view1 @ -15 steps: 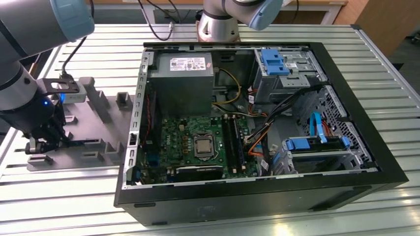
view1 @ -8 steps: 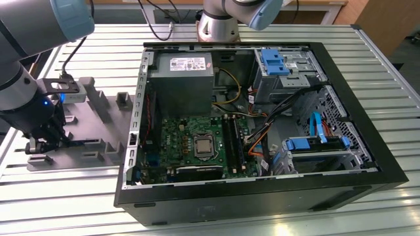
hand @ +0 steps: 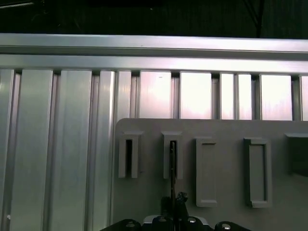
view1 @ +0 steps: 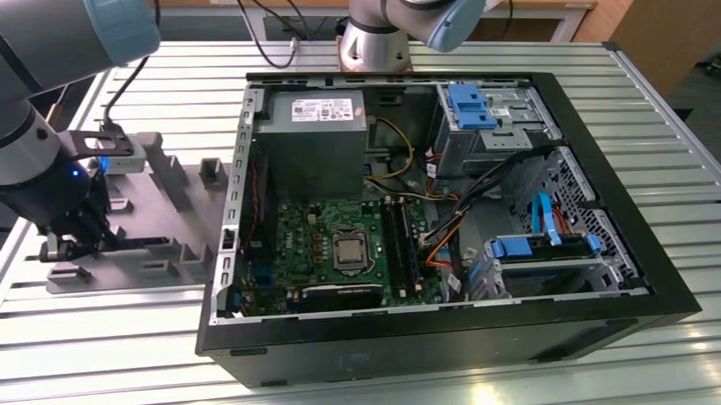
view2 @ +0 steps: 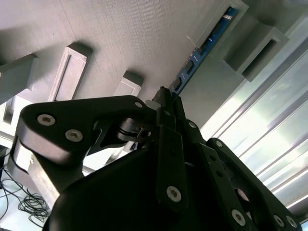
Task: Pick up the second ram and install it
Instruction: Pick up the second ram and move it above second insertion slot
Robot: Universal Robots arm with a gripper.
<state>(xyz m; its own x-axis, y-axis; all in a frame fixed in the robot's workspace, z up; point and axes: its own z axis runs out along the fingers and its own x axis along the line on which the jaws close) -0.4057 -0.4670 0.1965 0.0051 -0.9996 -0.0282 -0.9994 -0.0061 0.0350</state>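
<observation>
I have the gripper low over the grey holder tray, on the exterior view's left and well apart from the open computer case. In the second wrist view the gripper has its fingers drawn narrow, and they look pinched on the near end of the second ram. The blue stick stands on edge and runs away from the fingertips toward a slotted block at its far end.

In the first wrist view I see the stick edge-on as a thin dark line. It sits in one slotted block of the tray, with the gripper right at its near end. The neighbouring block looks empty.

By my reading the pick is at the grasp stage. The claw seems to have the stick, but the stick lies in its holder and I cannot tell whether it has lifted at all. Carrying it across and seating it are not done. The memory slots on the motherboard show as dark strips, and I cannot tell from here whether any of them is filled.
</observation>
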